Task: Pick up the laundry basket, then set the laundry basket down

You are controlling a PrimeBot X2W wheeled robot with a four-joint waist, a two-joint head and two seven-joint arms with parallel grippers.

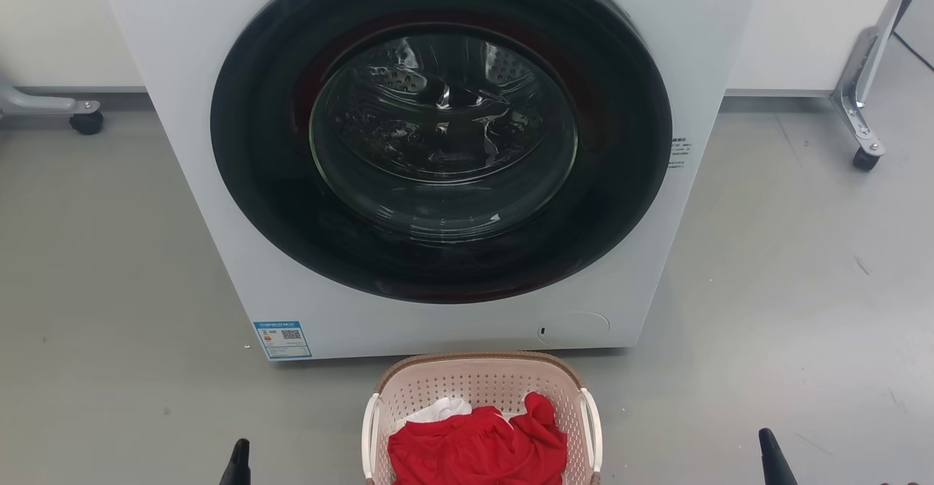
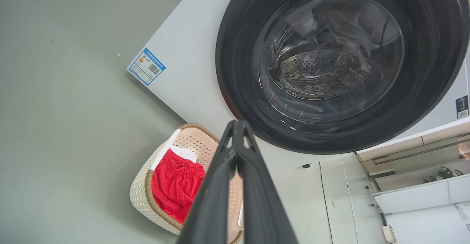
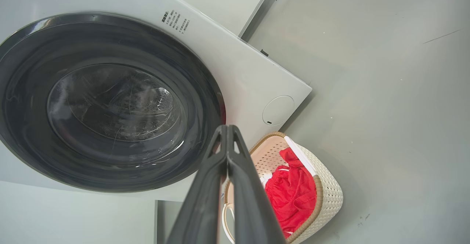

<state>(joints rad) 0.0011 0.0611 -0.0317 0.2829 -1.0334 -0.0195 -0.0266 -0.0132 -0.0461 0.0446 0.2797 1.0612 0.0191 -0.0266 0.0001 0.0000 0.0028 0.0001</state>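
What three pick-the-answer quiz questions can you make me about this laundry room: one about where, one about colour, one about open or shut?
1. Where is the basket?
A) on the floor in front of the washing machine
B) on top of the washing machine
C) inside the drum

2. What colour is the biggest cloth in the basket?
A) blue
B) red
C) green

3. How is the washing machine's door?
A) wide open
B) missing
C) shut

Answers:
1 A, it stands on the grey floor right before the machine.
2 B, red cloth fills most of it, beside a bit of white.
3 C, the round glass door sits flat in its dark ring.
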